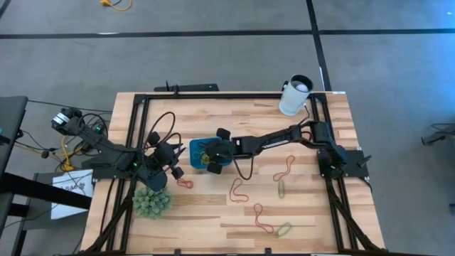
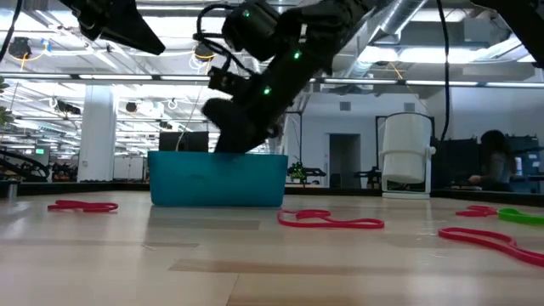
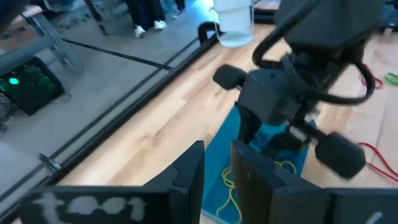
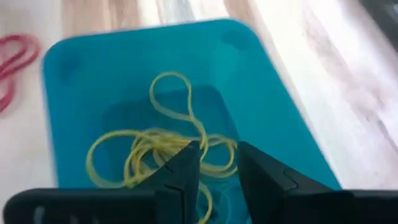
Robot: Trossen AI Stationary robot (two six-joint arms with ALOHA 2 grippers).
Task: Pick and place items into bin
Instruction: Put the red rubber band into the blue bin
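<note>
The teal bin (image 1: 195, 152) (image 2: 217, 178) stands on the wooden table, left of its middle. A tangle of yellow loops (image 4: 155, 149) (image 3: 227, 182) lies on its floor. My right gripper (image 4: 217, 165) (image 1: 211, 158) reaches in from the table's right. It slants down into the bin, open by a small gap, its fingertips right over the yellow loops. My left gripper (image 3: 217, 174) (image 1: 178, 158) waits beside the bin's left side, raised. It points at the bin with a narrow gap between its fingers and nothing in them. Red loops (image 1: 237, 190) (image 2: 331, 222) and green loops (image 1: 282, 188) lie on the table. My right gripper's fingertips (image 4: 186, 163) stand over the yellow loops in the bin, slanting down from the table's right. A gap shows between them. I cannot tell whether they touch the strands.
A green spiky ball (image 1: 151, 201) sits near the front left. A white cup (image 1: 295, 96) (image 2: 406, 153) stands at the far right. More red loops (image 1: 185, 183) (image 1: 284, 169) (image 1: 261, 219) and two green ones (image 1: 284, 229) are scattered right of and in front of the bin.
</note>
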